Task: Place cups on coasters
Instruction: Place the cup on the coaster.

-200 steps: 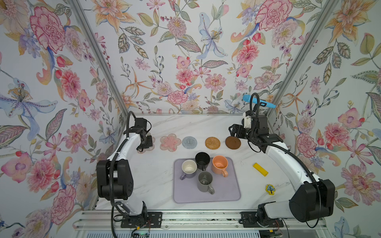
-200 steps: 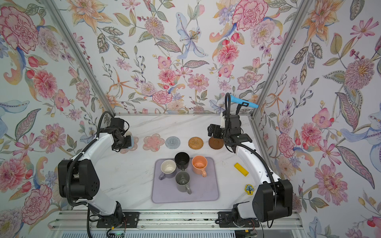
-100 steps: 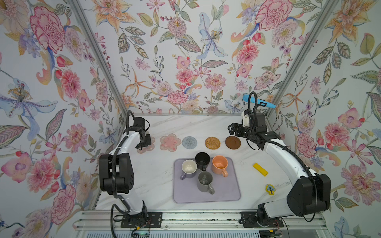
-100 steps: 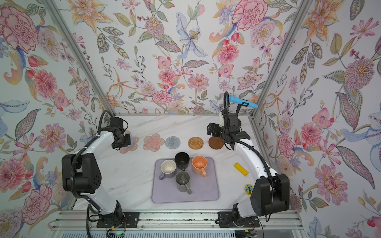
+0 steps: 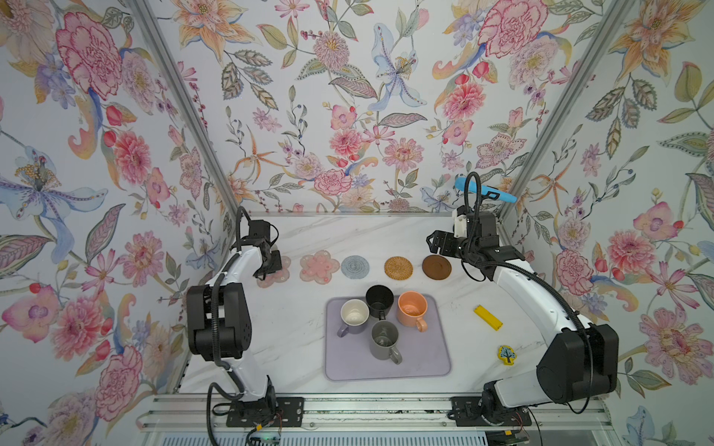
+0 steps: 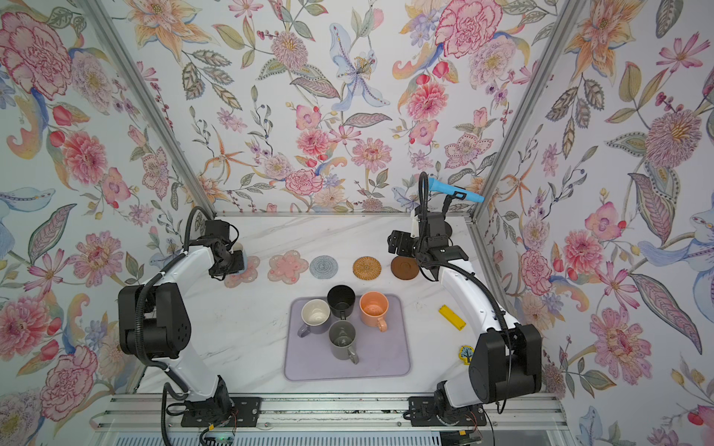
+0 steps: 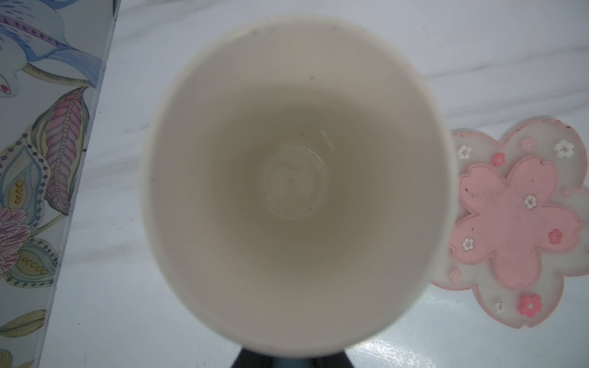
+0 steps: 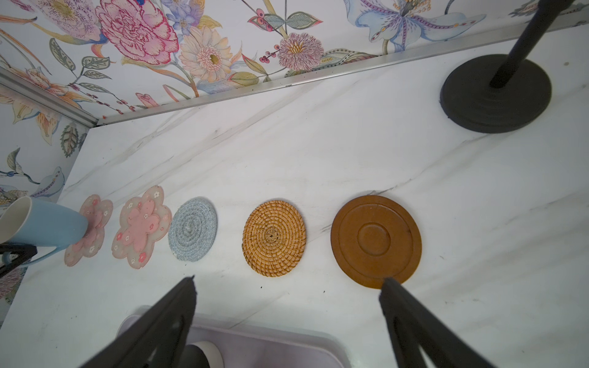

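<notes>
Blue mug at the end coaster, grip not yet released.

Over the last second little has shifted: our left pincer [image 5: 271, 263] stays clamped on the light blue mug [image 8: 44, 223] at its handle, the base meeting the far-left flower coaster [image 8: 95, 220]; whether it rests there or hangs just above, we cannot tell. Our right pincer [image 8: 288, 280] remains spread wide and empty, hovering by the brown wooden coaster [image 5: 436, 267]. We judge the first placement nearly done; the purple-grey mug [image 5: 353, 314], black mug [image 5: 379, 299], peach mug [image 5: 412, 309] and grey mug [image 5: 384, 340] wait on the lilac mat [image 5: 425, 359].
</notes>
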Robot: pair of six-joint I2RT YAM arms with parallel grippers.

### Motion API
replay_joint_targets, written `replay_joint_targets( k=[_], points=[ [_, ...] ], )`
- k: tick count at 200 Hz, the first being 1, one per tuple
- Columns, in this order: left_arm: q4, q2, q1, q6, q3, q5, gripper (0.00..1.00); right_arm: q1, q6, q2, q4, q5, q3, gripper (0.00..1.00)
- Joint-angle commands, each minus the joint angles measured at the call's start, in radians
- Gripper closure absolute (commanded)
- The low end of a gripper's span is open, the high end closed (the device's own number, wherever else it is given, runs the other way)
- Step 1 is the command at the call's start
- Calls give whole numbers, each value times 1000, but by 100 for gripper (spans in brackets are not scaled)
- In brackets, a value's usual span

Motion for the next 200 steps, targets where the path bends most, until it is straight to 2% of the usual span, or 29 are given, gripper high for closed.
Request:
replay_joint_targets(
  k=[1,200],
  points=[
    [77,9,14,18,16,-5,100,-1,17,12,-11,3,41,9],
    [143,-54,16,-14,-139,-18,100,31,21,46,-12,-7,62,9]
  ],
)
